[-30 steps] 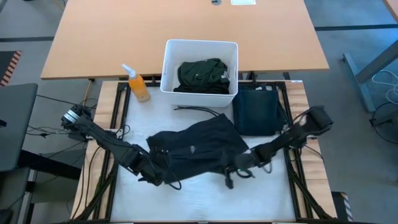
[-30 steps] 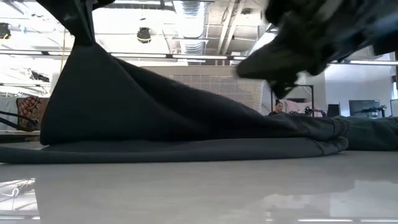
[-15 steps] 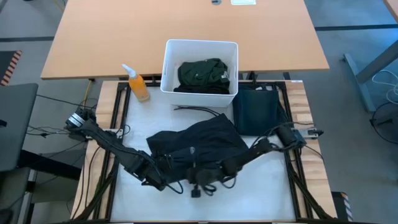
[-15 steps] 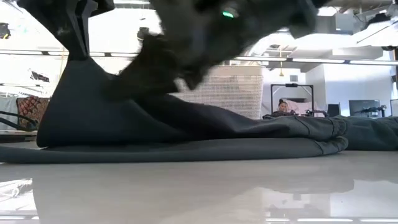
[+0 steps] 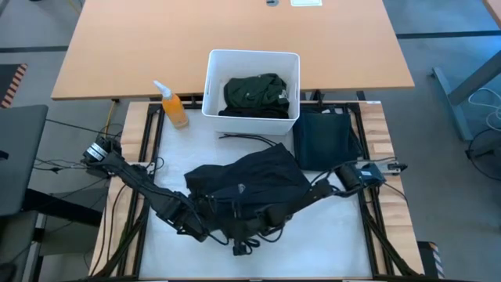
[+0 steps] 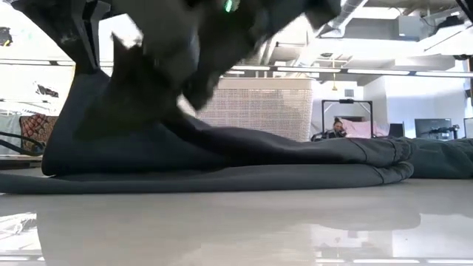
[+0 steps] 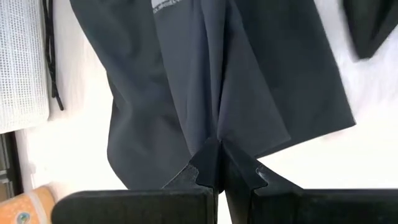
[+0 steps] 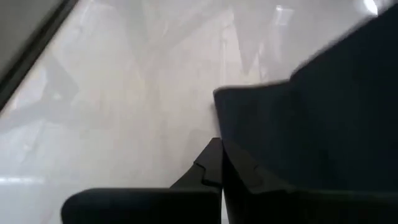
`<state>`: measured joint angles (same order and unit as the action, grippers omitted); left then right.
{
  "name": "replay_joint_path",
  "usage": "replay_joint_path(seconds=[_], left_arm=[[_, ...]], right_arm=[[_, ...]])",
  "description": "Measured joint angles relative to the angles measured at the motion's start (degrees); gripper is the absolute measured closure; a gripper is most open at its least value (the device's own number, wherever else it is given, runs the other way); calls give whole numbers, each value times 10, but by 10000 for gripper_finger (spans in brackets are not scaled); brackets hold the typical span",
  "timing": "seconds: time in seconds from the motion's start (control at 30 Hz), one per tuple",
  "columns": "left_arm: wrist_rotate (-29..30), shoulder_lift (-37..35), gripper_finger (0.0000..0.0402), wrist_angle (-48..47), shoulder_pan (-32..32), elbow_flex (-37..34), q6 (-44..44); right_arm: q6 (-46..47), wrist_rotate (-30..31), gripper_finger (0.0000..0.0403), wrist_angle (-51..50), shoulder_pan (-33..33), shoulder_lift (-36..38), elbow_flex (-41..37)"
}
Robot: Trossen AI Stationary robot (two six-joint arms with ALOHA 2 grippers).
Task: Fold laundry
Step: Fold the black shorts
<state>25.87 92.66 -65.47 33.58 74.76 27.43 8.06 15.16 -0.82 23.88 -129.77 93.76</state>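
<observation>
A black garment [image 5: 244, 186] lies spread on the white table [image 5: 329, 243], its far and right parts flat on the top. My left gripper [image 5: 205, 223] stands at the garment's near left part and is shut on a gather of its cloth [image 7: 214, 134]. In the low view that gather rises in a peak [image 6: 96, 81] under the gripper. Just to the right of it, at the near edge of the garment, my right gripper [image 5: 244, 237] is shut on nothing. Folded navy trousers [image 5: 322, 139] lie at the far right. My left gripper pinches a bunched fold of the black cloth [image 7: 216, 144] between its two fingers, coming steeply from above. The cloth fans out taut from the pinch down to the table, where the rest of the garment lies. My right gripper has no cloth at its fingers. Both fingers are bare, with the cloth beyond them.
A white bin [image 5: 211, 86] with a dark green garment [image 5: 254, 94] stands at the far edge. An orange spray bottle [image 5: 174, 108] stands to its left. A black cord [image 5: 246, 139] lies in front of the bin. Bare table shows along the near edge.
My right gripper has swept from the garment's near right part toward the table's left edge, ending close beside my left gripper, and it has rolled as it went. No cloth has come along with it. The garment's right end has stayed flat.
</observation>
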Motion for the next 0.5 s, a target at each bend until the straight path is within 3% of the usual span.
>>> replay_joint_path(seconds=[0.2, 0.37, 0.5], left_arm=[[4, 0, 401, -6, 0, 0, 6], [4, 0, 401, -3, 12, 0, 28], [5, 0, 401, -3, 22, 0, 43]], right_arm=[[-15, 69, 383, -10, 6, 22, 1], [41, 49, 383, -25, -23, -30, -6], [83, -4, 383, -61, -13, -27, -3]])
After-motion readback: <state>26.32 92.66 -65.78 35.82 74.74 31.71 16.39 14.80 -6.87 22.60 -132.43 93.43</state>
